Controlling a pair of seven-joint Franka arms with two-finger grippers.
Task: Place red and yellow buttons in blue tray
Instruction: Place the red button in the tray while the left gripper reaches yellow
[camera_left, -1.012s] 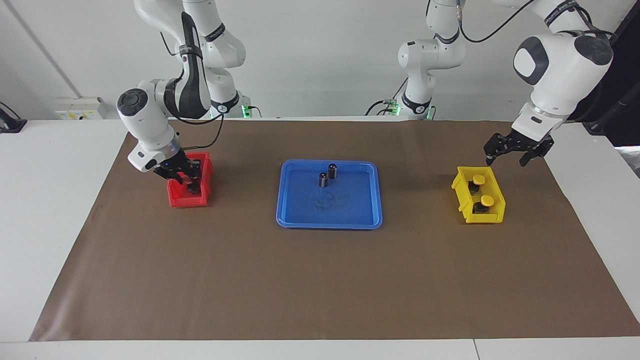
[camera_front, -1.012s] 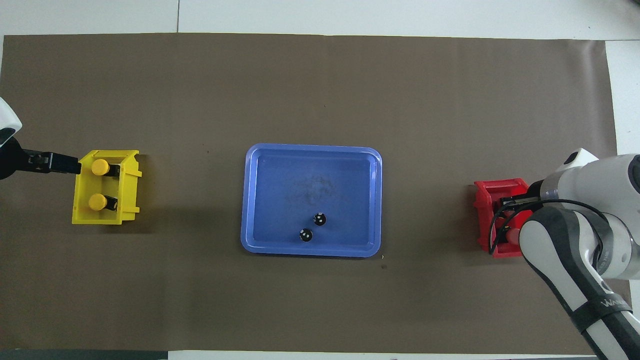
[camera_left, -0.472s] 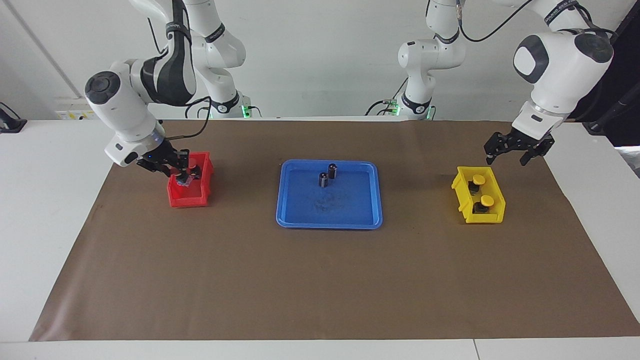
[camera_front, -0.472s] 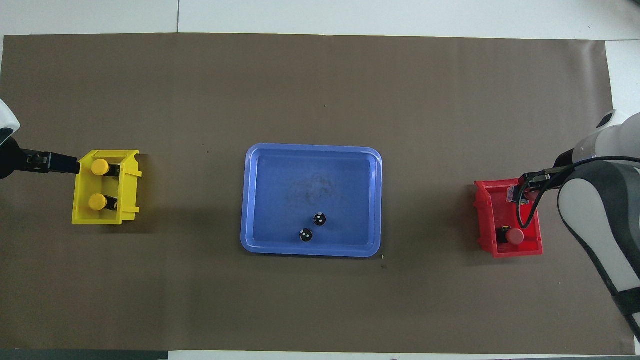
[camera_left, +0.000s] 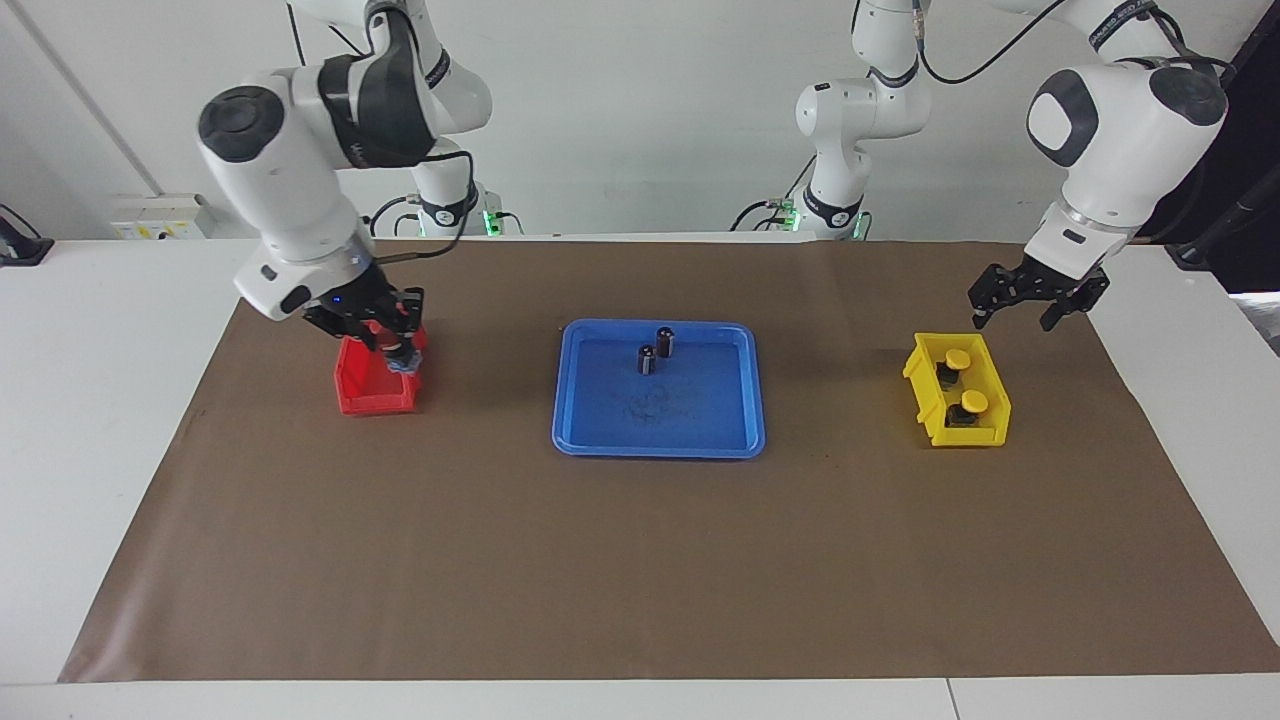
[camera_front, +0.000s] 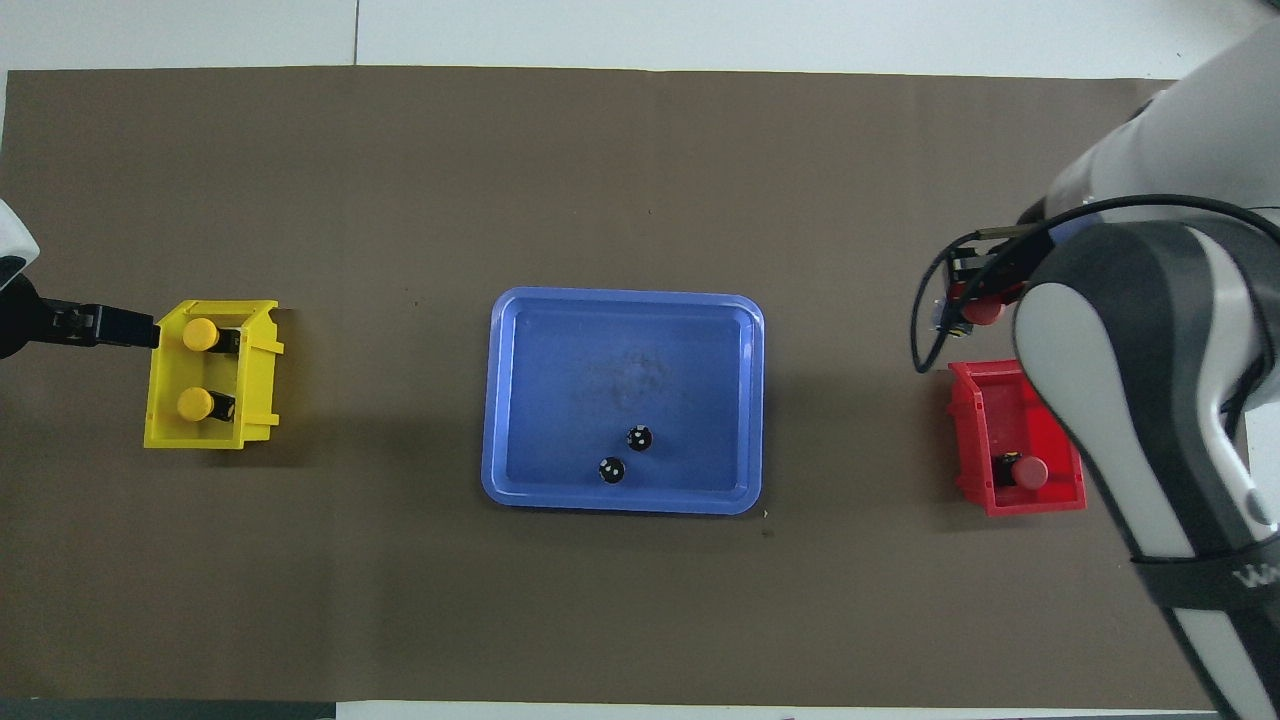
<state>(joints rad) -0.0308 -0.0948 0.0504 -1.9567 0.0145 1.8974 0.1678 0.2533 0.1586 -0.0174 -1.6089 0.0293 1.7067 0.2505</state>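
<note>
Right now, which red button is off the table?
The red button clamped in the right pincer, raised beside the red bin. The other red button lies in that bin.

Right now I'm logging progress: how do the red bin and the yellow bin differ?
The red bin shows one red button; the yellow bin holds two yellow buttons. The right gripper carries another red button up beside the red bin; the left gripper hangs by the yellow bin, open, empty. Both are small bins.
</note>
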